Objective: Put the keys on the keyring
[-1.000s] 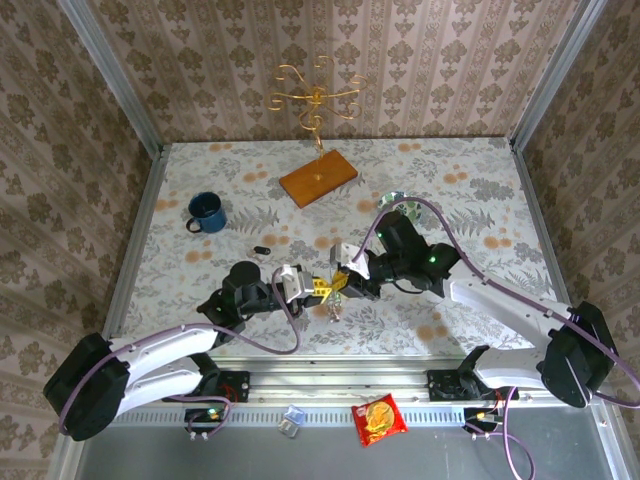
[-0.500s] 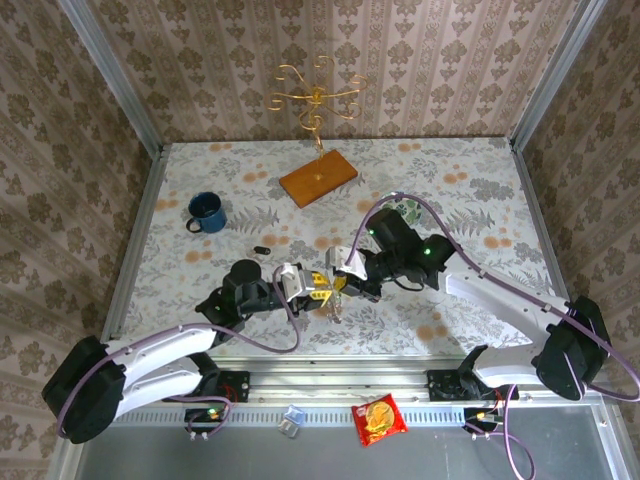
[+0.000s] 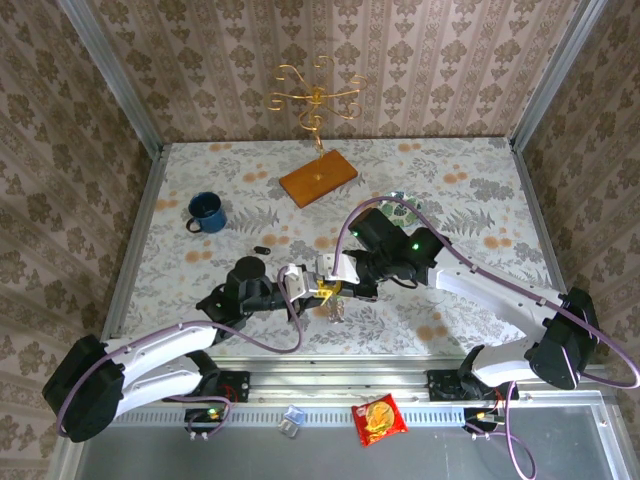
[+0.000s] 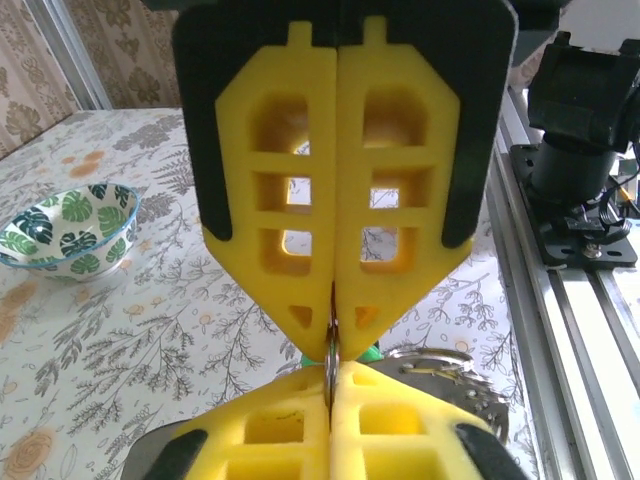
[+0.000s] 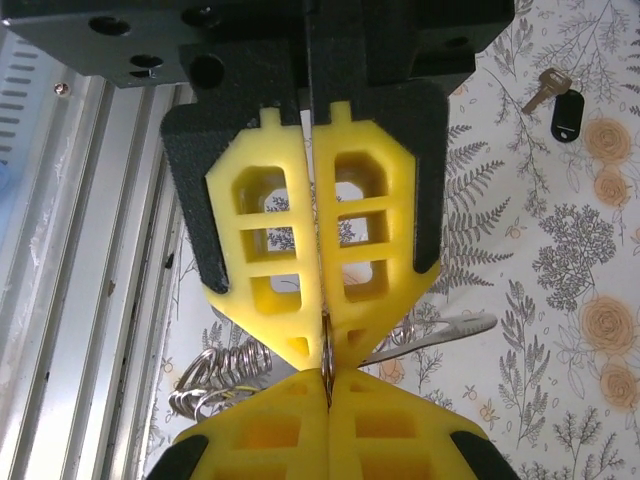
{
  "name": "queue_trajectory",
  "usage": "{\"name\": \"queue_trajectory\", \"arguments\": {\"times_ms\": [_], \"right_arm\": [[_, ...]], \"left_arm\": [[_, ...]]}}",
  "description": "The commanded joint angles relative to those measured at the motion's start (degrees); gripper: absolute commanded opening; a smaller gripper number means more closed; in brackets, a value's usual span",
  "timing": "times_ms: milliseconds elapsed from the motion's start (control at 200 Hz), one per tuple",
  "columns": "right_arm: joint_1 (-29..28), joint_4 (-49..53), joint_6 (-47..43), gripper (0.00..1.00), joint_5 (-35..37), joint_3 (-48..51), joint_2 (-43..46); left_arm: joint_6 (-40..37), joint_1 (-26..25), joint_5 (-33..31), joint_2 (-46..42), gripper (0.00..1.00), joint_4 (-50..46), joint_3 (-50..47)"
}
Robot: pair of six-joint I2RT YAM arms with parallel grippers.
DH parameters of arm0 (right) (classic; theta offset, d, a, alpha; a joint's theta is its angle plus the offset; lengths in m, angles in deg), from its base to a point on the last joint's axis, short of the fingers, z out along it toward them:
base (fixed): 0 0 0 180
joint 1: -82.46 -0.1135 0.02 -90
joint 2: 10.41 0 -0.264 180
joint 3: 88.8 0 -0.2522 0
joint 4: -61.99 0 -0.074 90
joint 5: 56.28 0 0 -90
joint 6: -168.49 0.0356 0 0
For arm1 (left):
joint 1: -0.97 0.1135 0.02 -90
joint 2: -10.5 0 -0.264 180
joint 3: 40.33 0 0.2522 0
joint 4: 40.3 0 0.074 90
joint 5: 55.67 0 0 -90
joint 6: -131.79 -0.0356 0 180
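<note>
My left gripper (image 3: 316, 291) and right gripper (image 3: 336, 286) meet tip to tip above the table's near middle. Each is shut on the same thin metal keyring (image 4: 331, 352), held edge-on between the two pairs of yellow pads. In the left wrist view my left gripper (image 4: 331, 374) is at the bottom and the right one faces it from above. A bit of the green key head (image 4: 372, 351) peeks out behind the pads. A bunch of steel rings (image 5: 212, 376) hangs below the right gripper (image 5: 328, 378). The black-headed key (image 5: 562, 108) lies loose on the table (image 3: 261, 249).
A blue mug (image 3: 206, 212) stands at the left. A wooden block (image 3: 318, 178) with a gold wire stand sits at the back. A leaf-patterned bowl (image 4: 62, 226) is behind the right arm. A snack packet (image 3: 378, 418) lies off the table's near edge.
The right arm's wrist has swung left, and the point where the two grippers meet has stayed in place. Both still pinch the ring.
</note>
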Motion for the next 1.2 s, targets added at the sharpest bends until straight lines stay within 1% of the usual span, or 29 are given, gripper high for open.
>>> {"name": "queue_trajectory", "arguments": {"times_ms": [0, 50, 120, 190, 350, 430, 505, 655, 740, 815, 930, 1005, 1195], "right_arm": [[-0.4, -2.7, 1.6, 0.06, -2.8, 0.2, 2.0], [0.1, -3.9, 2.7, 0.12, -3.1, 1.5, 3.0], [1.7, -4.7, 3.9, 0.18, -4.2, 3.2, 4.3], [3.3, -5.0, 5.0, 0.21, -4.7, 4.9, 5.6], [4.2, -5.1, 5.6, 0.23, -4.0, 7.9, 7.2], [4.2, -5.4, 5.9, 0.24, -4.0, 7.9, 7.0], [4.2, -6.2, 6.0, 0.27, -3.5, 8.0, 6.7], [4.1, -6.8, 5.9, 0.28, -3.6, 7.3, 5.7], [4.1, -7.1, 5.8, 0.27, -4.5, 7.0, 5.2], [4.2, -7.1, 5.8, 0.23, -5.3, 6.8, 4.9], [4.2, -6.8, 5.6, 0.11, -6.4, 6.6, 4.8], [4.2, -6.5, 5.4, 0.0, -6.8, 6.9, 5.0], [4.8, -6.8, 5.1, 0.0, -5.1, 8.5, 4.7]], "left_arm": [[-0.8, 0.0, 0.4, 0.1, 0.0, 0.2, 1.7], [-0.8, 0.0, 0.5, -0.2, 0.0, 0.3, 1.4], [-0.7, 0.0, 0.6, -0.7, 0.0, 1.1, 0.8], [-0.4, 0.0, 0.7, -1.2, 0.0, 2.2, 0.2], [0.1, 0.0, 1.1, -1.5, 0.0, 4.4, -0.8], [0.2, 0.0, 1.4, -1.3, 0.0, 4.7, -0.8], [0.3, 0.0, 1.6, -1.2, 0.0, 5.0, -1.0], [0.4, 0.0, 1.8, -1.4, 0.0, 4.9, -1.0], [0.4, 0.0, 1.9, -1.4, 0.0, 4.9, -1.0], [0.4, 0.1, 1.9, -1.4, 0.0, 5.0, -0.9], [0.4, 0.0, 1.8, -1.5, 0.0, 4.9, -0.9], [0.4, 0.0, 1.8, -1.5, 0.0, 4.9, -0.9], [0.4, 0.0, 2.0, -1.7, 0.0, 5.0, -0.9]]}}
